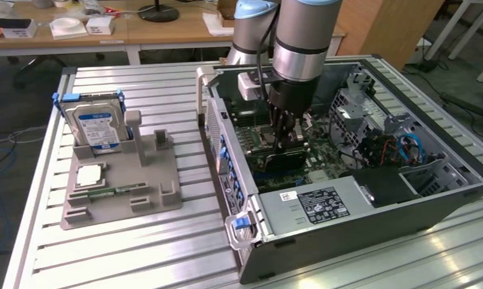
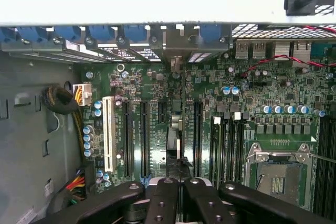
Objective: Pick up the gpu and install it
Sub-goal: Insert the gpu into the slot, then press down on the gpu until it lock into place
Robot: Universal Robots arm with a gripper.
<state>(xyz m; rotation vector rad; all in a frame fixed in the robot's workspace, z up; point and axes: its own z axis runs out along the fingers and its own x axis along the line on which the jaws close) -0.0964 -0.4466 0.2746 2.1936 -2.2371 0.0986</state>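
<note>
GPU (image 2: 177,129), thin dark board, edge-on under hand (image 2: 177,182) w/ fingers closed.

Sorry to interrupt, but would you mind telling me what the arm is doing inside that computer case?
The robot arm has reached down into the open computer case, and its gripper is low over the motherboard. The gpu stands edge-on below it, lined up along the expansion slots near the case's rear brackets. On the grey fixture at the exterior view's left, the hard drive stands upright and a small memory stick lies flat.
</note>
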